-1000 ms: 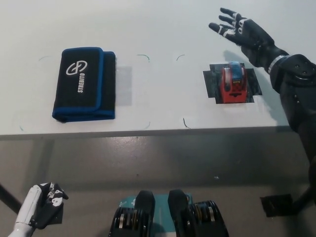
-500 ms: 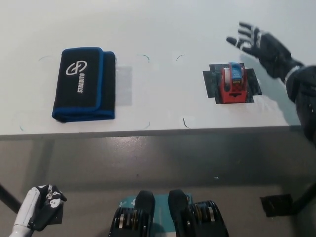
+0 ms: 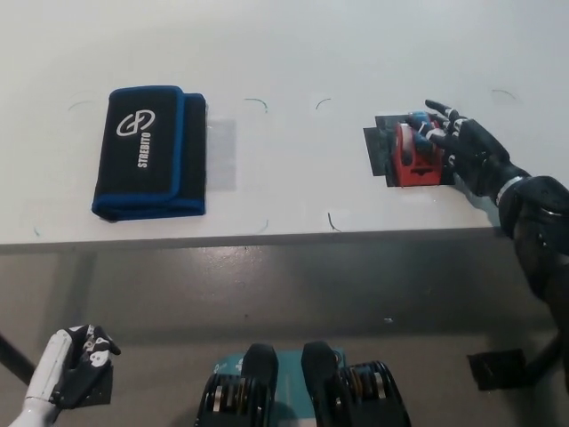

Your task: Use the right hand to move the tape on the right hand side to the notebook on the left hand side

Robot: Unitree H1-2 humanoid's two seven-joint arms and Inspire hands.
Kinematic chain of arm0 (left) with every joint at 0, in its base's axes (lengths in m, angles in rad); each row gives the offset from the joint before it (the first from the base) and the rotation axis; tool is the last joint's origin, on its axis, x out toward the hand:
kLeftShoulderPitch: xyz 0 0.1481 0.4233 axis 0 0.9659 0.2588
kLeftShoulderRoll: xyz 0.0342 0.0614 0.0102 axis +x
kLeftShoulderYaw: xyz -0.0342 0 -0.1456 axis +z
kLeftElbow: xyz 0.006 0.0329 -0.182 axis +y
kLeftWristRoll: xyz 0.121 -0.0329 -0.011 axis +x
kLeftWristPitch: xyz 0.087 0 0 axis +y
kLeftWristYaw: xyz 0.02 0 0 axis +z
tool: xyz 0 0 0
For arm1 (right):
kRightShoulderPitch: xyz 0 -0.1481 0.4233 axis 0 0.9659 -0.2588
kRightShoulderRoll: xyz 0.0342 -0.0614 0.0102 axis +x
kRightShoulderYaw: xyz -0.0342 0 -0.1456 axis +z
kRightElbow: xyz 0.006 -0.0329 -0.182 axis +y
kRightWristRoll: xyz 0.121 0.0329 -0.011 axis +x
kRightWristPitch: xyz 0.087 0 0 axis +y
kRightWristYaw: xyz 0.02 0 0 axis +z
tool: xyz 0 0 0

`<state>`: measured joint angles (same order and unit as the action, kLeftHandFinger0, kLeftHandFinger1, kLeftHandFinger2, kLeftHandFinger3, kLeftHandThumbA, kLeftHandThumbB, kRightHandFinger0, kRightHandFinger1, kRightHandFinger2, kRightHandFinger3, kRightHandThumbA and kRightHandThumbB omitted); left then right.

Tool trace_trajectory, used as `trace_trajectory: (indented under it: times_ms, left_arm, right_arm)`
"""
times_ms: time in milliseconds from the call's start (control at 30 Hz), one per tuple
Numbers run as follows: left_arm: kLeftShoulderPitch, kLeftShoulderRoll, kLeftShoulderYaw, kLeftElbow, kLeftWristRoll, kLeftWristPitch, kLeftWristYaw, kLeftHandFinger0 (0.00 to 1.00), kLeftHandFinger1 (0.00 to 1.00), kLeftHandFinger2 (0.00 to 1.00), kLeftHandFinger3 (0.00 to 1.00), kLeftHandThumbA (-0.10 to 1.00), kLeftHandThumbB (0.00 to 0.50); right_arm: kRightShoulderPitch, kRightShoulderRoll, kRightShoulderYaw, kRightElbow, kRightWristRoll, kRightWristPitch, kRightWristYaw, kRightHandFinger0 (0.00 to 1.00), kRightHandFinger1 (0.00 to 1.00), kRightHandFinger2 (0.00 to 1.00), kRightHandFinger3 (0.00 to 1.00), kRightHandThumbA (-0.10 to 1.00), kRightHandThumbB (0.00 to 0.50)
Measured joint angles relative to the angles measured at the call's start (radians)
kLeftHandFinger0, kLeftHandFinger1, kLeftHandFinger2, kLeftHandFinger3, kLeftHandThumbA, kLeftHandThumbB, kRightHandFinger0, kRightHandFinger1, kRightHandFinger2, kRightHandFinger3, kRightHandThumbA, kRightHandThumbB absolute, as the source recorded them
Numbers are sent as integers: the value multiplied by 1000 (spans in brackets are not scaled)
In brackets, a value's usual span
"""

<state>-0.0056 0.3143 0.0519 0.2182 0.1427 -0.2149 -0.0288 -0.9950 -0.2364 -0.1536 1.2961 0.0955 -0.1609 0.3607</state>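
**Reaching at the tape dispenser, right side of table**

Spanning the upper frame, white table point(image 3: 293, 53). Black, blue-edged notebook point(image 3: 149, 153) lies near its left front edge. Right hand point(image 3: 460, 147), fingers spread, rests against the red tape dispenser point(image 3: 414, 153) on a dark mat point(image 3: 378, 151) near the right front edge; grasp not closed. Left hand point(image 3: 76, 363) hangs low, below the table, fingers curled.

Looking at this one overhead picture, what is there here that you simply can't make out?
- Tape dispenser, head view: the black right hand covers its right side, so whether the fingers have closed on it is unclear.
- Dark mat under the dispenser: partly hidden by dispenser and hand.
- White left hand, resting at lower left: too small to judge its fingers.
- Notebook: small print beneath its logo is barely legible.
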Motion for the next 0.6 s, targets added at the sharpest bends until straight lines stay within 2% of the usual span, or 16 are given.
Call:
trace_trajectory:
  times_ms: [100, 233, 267, 300, 333, 400, 467, 567, 600]
  left_arm:
    - [0, 0, 1, 0, 0, 0, 0, 0, 0, 103, 264, 362, 164]
    - [0, 0, 3, 0, -3, -2, 0, 0, 0, 104, 258, 362, 167]
    - [0, 0, 3, 0, -4, -3, 0, 3, 0, 106, 257, 372, 171]
    - [0, 0, 3, 0, -4, -4, 0, 21, 11, 119, 260, 450, 184]
    - [0, 0, 3, 0, -4, -5, 0, 21, 10, 120, 260, 451, 184]
    - [0, 0, 3, 0, -1, -5, 0, 44, 25, 130, 261, 439, 173]
    - [-2, 0, 1, 0, 1, -5, 0, 31, 0, 93, 239, 342, 158]
    - [-7, -1, 2, 2, -2, -6, 0, 27, 0, 88, 237, 351, 159]
    - [-9, -2, 2, 2, -2, -6, 0, 0, 0, 53, 217, 346, 154]
  right_arm:
    - [5, 8, -10, 0, 12, -8, 0, 1000, 1000, 1000, 1000, 996, 386]
    - [12, 22, -14, 3, 22, -20, 0, 1000, 1000, 1000, 1000, 1000, 364]
    - [13, 26, -14, 4, 25, -22, 0, 1000, 1000, 1000, 1000, 1000, 369]
    - [15, 32, -14, 5, 28, -27, 0, 1000, 1000, 1000, 1000, 1000, 351]
    - [15, 39, -14, 7, 30, -30, 0, 1000, 1000, 1000, 1000, 1000, 350]
    - [15, 50, -14, 10, 35, -34, -2, 1000, 1000, 1000, 1000, 1000, 338]
    - [14, 65, -13, 15, 40, -41, -2, 1000, 1000, 1000, 1000, 990, 373]
    - [8, 87, -13, 25, 41, -50, -4, 1000, 1000, 1000, 1000, 991, 374]
    - [6, 95, -13, 28, 41, -53, -5, 1000, 1000, 1000, 1000, 983, 357]
